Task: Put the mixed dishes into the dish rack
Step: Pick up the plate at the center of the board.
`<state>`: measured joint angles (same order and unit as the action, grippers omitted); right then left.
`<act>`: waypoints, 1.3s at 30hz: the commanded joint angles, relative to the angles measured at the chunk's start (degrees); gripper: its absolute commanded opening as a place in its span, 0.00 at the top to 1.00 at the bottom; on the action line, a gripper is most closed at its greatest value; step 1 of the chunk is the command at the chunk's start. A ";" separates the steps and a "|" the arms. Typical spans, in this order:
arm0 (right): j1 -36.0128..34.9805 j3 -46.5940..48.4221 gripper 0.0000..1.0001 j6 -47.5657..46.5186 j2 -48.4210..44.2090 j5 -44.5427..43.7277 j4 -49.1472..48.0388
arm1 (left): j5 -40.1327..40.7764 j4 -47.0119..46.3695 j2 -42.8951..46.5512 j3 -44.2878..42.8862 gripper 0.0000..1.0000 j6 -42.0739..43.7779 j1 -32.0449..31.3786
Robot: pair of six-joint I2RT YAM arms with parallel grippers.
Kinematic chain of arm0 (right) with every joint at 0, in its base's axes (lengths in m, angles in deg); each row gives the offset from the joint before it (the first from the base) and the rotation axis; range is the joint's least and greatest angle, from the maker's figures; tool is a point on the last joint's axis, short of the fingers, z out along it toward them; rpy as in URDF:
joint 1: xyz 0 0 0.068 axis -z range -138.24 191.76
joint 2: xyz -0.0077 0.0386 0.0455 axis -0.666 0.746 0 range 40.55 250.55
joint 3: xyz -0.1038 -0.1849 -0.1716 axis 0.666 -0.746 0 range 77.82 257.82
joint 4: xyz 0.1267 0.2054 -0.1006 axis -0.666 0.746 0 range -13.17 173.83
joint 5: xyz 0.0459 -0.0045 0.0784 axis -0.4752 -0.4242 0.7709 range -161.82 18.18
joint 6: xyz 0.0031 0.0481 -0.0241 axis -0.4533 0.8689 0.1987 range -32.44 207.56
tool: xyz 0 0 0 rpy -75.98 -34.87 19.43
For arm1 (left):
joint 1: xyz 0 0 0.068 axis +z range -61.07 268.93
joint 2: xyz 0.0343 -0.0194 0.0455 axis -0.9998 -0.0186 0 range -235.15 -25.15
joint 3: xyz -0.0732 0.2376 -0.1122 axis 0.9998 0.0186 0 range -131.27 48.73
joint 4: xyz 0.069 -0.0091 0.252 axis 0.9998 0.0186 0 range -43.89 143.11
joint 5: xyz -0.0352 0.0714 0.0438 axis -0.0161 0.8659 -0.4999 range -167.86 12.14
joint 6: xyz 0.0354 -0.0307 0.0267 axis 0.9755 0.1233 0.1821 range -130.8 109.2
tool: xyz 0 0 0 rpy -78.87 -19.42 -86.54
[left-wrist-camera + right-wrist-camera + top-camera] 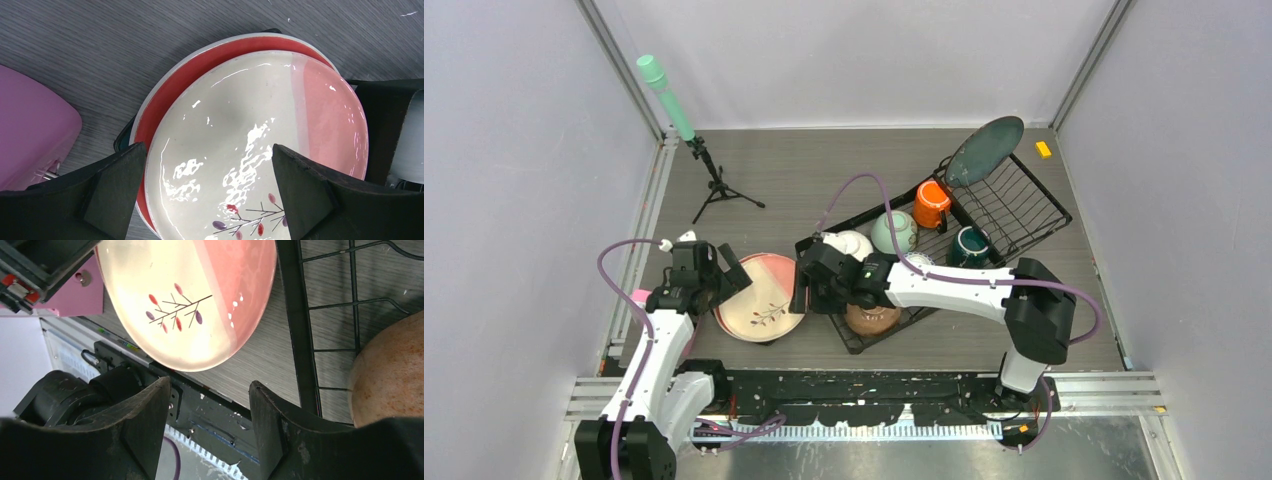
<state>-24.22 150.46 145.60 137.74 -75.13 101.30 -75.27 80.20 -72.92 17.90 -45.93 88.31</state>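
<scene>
Pale grey walls, grey wood-grain table (844,170). Toward the near-left corner, close to the near edge: pink plate (762,300), cream with a pink band and a twig motif, face up, outside the dish rack (1024,205). Just at its left rim, left gripper (724,280), fingers (115,190) spread wide over the glaze in the wrist view, gripping nothing. At its right rim, between plate and rack, right gripper (802,285), likewise spread and empty, pointed down at the strip of table by the near edge.

Rack laid slantwise from the middle of the near edge to the far-right corner. Already inside: brown bowl (871,318) in the near tray, white bowl (852,243), mint-green bowl (892,232), orange mug (932,203), dark teal mug (971,245), and, leaning upright at the far end, dark teal speckled plate (984,150).

Step in hand, by judgement: pick-up of the top plate, off a red one beneath. Next move probably awkward on a flat, glossy rim: one finger worked under the edge, or a tilt by one arm and a pinch by the other, then a lift across into a slot.

Hard to make out: blue-patterned bowl, behind the right arm if present at all; a dark shape under the plate's rim, unidentified; a pink thing (30,130) beside the plate, cut off at the frame edge, large and box-like with a metal fitting; whether any finger touches the plate.
</scene>
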 commanded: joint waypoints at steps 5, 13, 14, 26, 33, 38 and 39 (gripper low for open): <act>-1.67 5.62 0.36 5.53 5.17 -9.94 2.22 | -1.84 -3.36 0.15 1.53 0.00 -0.82 0.36; -2.00 6.75 0.37 8.21 8.88 -13.85 3.15 | -1.80 -3.41 -0.10 1.74 0.00 -0.73 0.36; -2.03 6.69 0.37 8.31 9.07 -14.69 2.78 | -1.88 -3.43 -0.17 1.86 0.00 -0.76 0.36; -2.05 7.10 0.44 8.42 13.31 -17.67 -1.88 | -4.38 -4.67 -1.19 2.61 0.10 -1.55 0.36; -2.05 6.65 0.55 7.00 13.36 -17.37 -4.15 | -5.56 -5.29 -0.64 3.63 0.17 -2.57 0.36; -2.05 5.48 0.55 6.40 12.19 -16.90 -6.17 | -7.93 -6.74 -0.42 4.95 0.27 -3.08 0.36; -2.05 5.31 0.52 6.30 11.81 -16.77 -6.40 | -8.15 -6.83 -0.39 5.15 0.28 -3.16 0.36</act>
<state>-26.21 155.90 152.90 150.85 -89.62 100.12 -76.08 76.26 -73.62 21.27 -46.39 89.16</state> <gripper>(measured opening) 0.446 0.751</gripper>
